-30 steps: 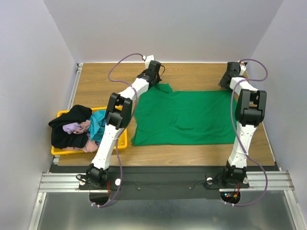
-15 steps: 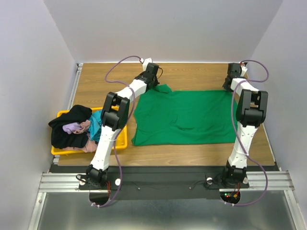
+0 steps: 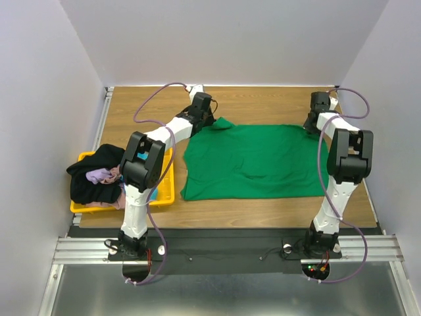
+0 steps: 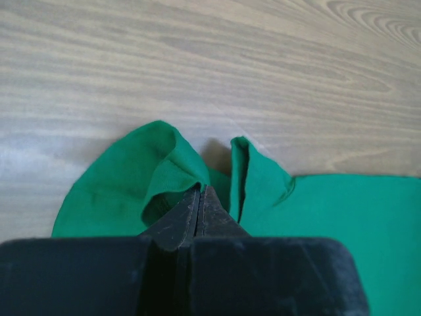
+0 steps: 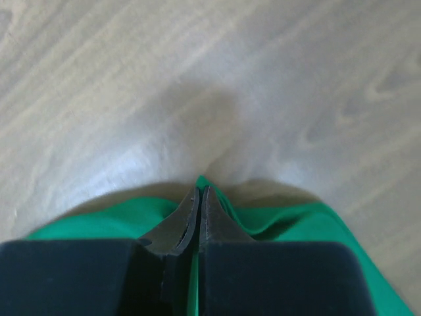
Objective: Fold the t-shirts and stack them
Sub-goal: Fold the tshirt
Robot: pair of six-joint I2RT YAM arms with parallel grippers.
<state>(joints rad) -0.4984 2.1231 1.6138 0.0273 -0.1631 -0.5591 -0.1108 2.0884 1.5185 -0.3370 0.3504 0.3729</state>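
A: Far left first. The yellow bin (image 3: 168, 192) holds a heap of t-shirts (image 3: 95, 178), none folded yet. Your left arm crosses the bin's right side, so I can't count them.

B: Agreed. Next, your left gripper (image 4: 200, 192): fingers clamped together on a bunched flap at the far-left corner of the green t-shirt (image 3: 253, 161). Looks like a sleeve or shoulder, though I can't tell which.

A: The shirt itself lies spread on the table (image 3: 263, 99), between the two arms, mostly flat, with a few ripples through the middle.

B: Your right gripper (image 5: 199, 194) is pinched tight on the far-right corner, and the cloth tents up at the tips.

A: So I'd call this step the first fold of the first shirt, with both far corners gripped. The stack hasn't been started.

B: Next move, my guess: lift both corners together and level, then carry them toward the near hem. If one side leads, the fold goes crooked.

A: Hard to see: each wrist view shows the fingertips on the cloth, but how much cloth sits between the pads is unknown. A shallow pinch could slip.

B: From above both grippers are tiny. I can't find the neckline, and I can't tell whether the shirt is front up or back up.
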